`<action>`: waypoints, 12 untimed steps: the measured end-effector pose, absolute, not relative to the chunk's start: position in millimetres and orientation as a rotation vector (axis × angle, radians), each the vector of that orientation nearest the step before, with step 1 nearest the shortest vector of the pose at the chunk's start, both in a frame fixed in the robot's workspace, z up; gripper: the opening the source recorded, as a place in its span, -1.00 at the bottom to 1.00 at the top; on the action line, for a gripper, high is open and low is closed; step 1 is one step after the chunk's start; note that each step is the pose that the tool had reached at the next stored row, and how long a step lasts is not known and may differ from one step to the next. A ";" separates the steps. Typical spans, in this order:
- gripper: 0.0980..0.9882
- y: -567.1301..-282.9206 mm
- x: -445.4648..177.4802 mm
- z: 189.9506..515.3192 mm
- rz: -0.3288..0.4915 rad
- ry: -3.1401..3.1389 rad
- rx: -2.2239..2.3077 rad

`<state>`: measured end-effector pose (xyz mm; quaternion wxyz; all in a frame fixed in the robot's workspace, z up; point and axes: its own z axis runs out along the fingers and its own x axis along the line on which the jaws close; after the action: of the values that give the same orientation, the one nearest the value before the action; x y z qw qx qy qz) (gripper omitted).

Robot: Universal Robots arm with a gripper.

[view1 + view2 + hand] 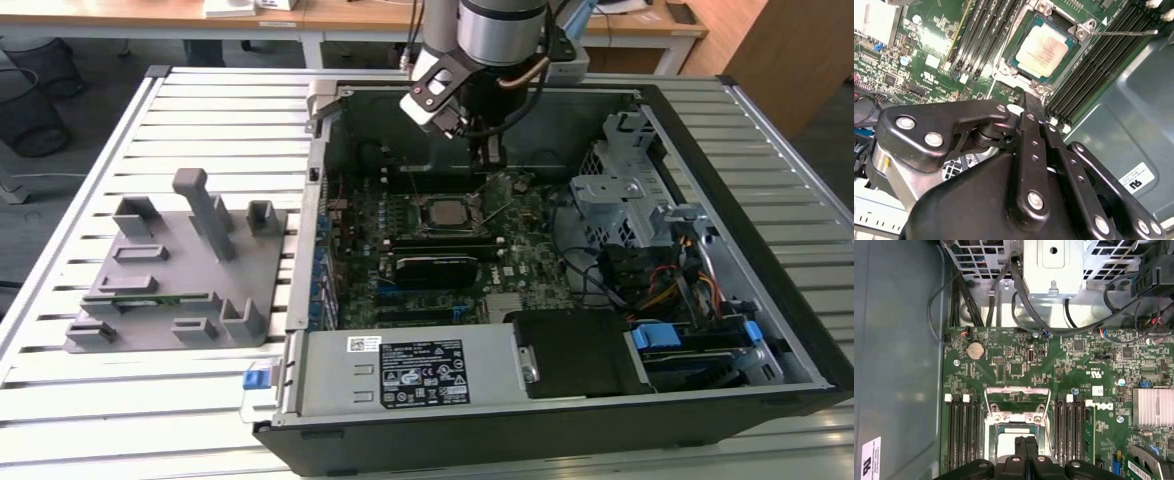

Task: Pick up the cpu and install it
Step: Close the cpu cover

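1. The big black metal computer case lies open side up on the silver slatted table. I think that is so I can reach straight down into it.
2. The grey plastic parts holder sits near the table's edge on the exterior view's left, close beside the case. That probably keeps trips short.
3. The flat green circuit board lies on the case floor.
4. My black metal claw hangs over the board, near the case's far wall. Its fingers are pressed together and hold nothing.
5. The cpu, a small flat square silvery chip, lies in its socket in the middle of the board, shiny side up and apart from my claw.
6. A thin metal lever sticks out beside it, so I think the socket is unlocked.
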<state>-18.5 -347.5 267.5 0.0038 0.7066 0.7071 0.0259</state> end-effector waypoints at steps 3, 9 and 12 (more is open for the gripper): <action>-0.98 -347.6 -18.3 267.5 0.083 2.215 2.214; -0.98 -347.6 -8.0 267.6 0.084 2.215 2.213; -0.98 -347.6 2.7 267.4 0.083 2.216 2.212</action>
<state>2.7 -347.6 267.4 0.0047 0.7063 0.7074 0.0266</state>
